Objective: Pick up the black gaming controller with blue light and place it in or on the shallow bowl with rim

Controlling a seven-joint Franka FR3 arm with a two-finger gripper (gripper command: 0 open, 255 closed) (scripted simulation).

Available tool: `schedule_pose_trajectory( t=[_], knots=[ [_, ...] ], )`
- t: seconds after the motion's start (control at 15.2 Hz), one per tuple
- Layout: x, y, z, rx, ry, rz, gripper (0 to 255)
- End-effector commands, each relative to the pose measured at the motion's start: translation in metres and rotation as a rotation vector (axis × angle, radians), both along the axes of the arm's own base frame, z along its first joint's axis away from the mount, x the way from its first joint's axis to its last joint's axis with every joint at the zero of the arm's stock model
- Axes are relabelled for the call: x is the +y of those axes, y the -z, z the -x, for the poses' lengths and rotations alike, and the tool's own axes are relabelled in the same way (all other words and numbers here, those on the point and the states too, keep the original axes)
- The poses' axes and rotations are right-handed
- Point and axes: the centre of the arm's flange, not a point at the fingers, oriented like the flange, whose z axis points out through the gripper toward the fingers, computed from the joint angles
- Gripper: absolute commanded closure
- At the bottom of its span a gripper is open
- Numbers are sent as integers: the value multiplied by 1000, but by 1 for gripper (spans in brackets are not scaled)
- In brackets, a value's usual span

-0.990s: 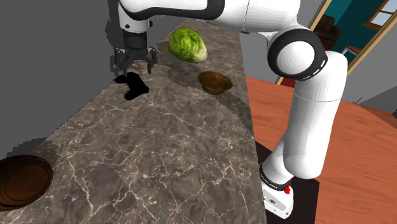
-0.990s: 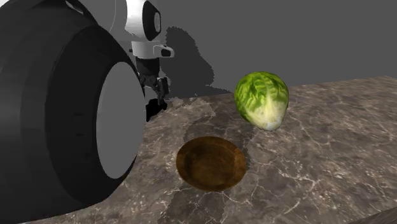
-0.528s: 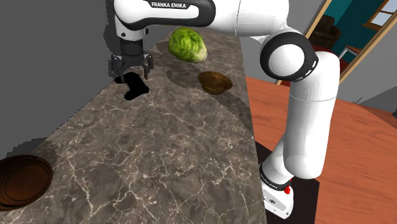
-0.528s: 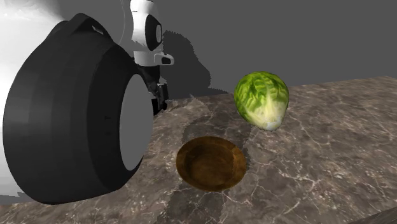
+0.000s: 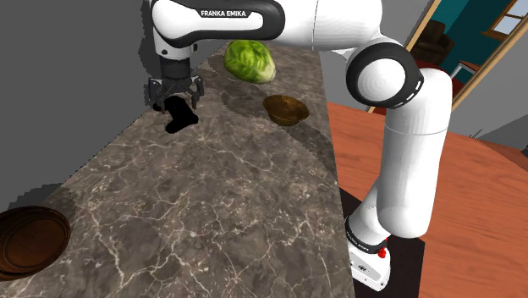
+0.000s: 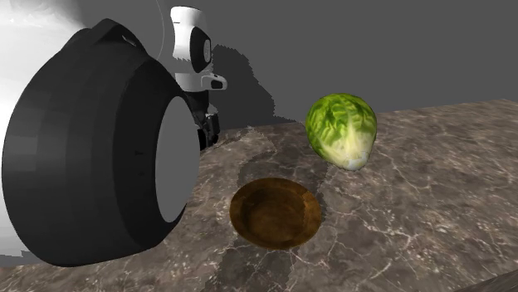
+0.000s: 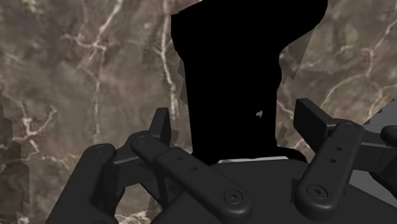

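Left of the green leafy cabbage head (image 5: 250, 59), as the shoulder view has it, the black gaming controller (image 5: 180, 116) is seen lying flat on the dark brown marbled worktop (image 5: 220, 203), near the cabbage but apart from it. The all-black two-finger gripper (image 5: 175, 91) is held low over the controller, pointing down.

Gripper state: the fingers are spread. In the wrist view the controller (image 7: 242, 63) is framed between the two fingers (image 7: 160, 127), with a sliver of worktop visible on each side. No contact is made out and nothing is held.

Step judged: approach for the grasp, with the pick not yet made. A short further descent is thought to be needed next, then a closing across the controller's narrower part. Alignment looks roughly centred, so little sideways correction is expected.

Controller appearance: it is rendered as a flat pure-black shape, wider at one end and narrower toward the gripper. No blue light can be made out; only one tiny pale mark is noted on it. Its material cannot be told.

Bowls: a small brown shallow bowl (image 5: 285, 109) is set just beside the cabbage, on the stand's side. A larger brown ringed bowl (image 5: 30, 240) is set well apart from the cabbage, at the worktop's other end. Which one is meant cannot be settled from these views.
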Motion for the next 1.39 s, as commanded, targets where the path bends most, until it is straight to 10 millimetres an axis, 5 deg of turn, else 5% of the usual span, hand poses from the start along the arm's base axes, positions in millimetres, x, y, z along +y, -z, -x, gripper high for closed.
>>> schedule_pose_trajectory(
  t=[0.0,0.07,0.66,1.32],
  knots=[
    [0,0,0,0,0,0,0],
    [0,0,0,0,0,0,255],
    [0,0,0,0,0,0,255],
    [0,-53,0,0,0,0,255]
  ],
)
